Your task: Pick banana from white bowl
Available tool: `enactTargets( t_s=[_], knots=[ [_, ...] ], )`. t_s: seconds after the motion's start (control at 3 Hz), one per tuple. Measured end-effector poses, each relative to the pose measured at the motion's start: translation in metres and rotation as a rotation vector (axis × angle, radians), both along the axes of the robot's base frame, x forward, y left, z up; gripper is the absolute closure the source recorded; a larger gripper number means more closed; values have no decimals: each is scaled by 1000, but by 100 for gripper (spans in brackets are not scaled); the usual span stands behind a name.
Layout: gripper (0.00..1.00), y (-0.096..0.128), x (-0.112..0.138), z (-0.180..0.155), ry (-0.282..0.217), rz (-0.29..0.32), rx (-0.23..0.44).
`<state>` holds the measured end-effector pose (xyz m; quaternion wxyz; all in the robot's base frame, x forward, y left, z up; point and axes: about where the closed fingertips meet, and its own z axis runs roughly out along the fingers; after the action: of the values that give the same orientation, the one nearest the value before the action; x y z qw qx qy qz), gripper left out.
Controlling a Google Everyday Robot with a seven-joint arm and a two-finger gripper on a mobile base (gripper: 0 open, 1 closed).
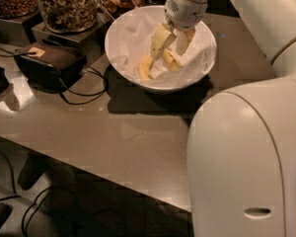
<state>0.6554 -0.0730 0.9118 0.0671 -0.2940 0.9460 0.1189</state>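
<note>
My claw (pixel 171 47) reaches down into the white bowl (pixel 126 38), its two fingers spread apart with the tips lowered at the banana (pixel 146 68). The banana lies on the bowl's floor, nothing yet gripped or lifted. The bowl sits on the grey counter (pixel 113 132), just beside glass jars of nuts (pixel 69 4) on dark stands. A black box (pixel 49 63) with a looping cable (pixel 89 98) rests nearby.

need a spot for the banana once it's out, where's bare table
Bare table on the near side of the white bowl, right of the cables. Crowded beside the bowl: nut jars, black box. The pincer is inside the bowl.
</note>
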Motion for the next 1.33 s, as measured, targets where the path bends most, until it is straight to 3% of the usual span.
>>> enactTargets(
  t_s=[1.33],
  knots=[
    [43, -21, 10, -21, 43, -47, 13]
  ],
)
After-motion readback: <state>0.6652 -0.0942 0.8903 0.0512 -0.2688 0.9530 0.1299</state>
